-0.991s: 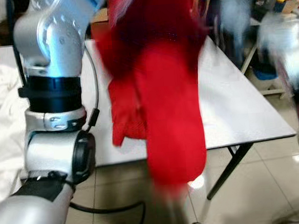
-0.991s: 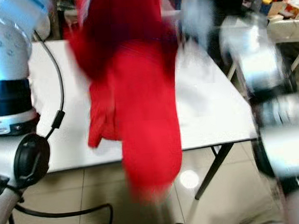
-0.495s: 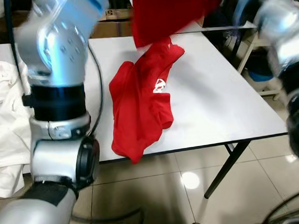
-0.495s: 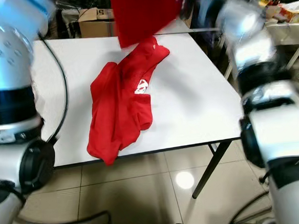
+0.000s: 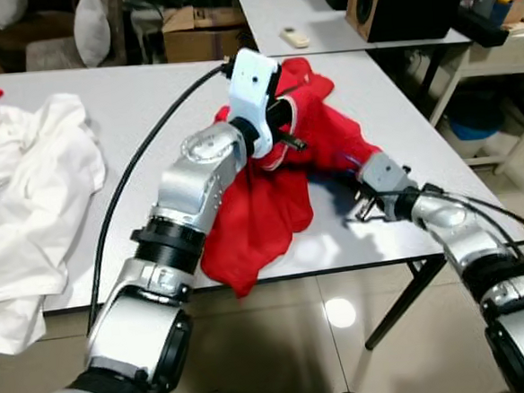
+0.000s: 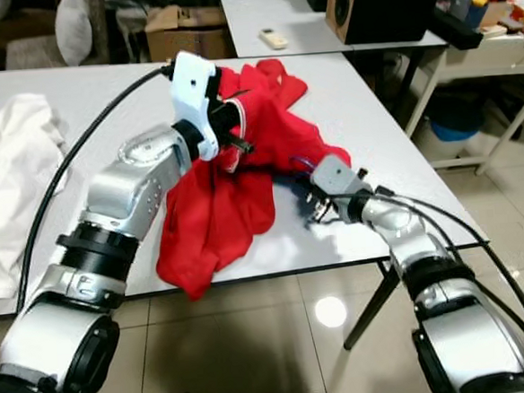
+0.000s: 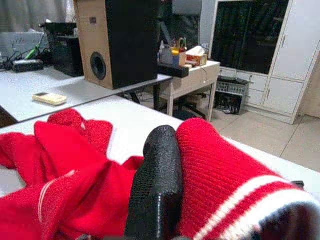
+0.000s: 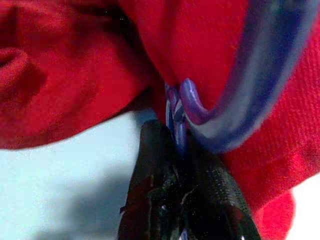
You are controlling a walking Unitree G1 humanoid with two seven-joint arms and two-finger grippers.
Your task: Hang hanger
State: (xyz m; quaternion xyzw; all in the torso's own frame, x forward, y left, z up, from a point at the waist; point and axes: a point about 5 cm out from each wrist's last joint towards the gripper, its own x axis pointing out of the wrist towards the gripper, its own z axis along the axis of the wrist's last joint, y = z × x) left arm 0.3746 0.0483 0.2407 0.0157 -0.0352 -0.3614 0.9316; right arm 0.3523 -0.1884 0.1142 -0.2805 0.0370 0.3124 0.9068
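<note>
Hanger (image 8: pixel 240 95), purple, lies inside the right part of the red garment (image 5: pixel 272 205), pinched by the right gripper (image 8: pixel 182 165); the left gripper (image 7: pixel 157 170) clamps the collar, apparently steadying it.

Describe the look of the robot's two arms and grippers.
Both arms are silver metal segments joined by black rings. The left arm ends in a white wrist block, with a black cable looping to it. The right arm carries thin black cables. Each gripper has black, rough-textured fingers.
</note>
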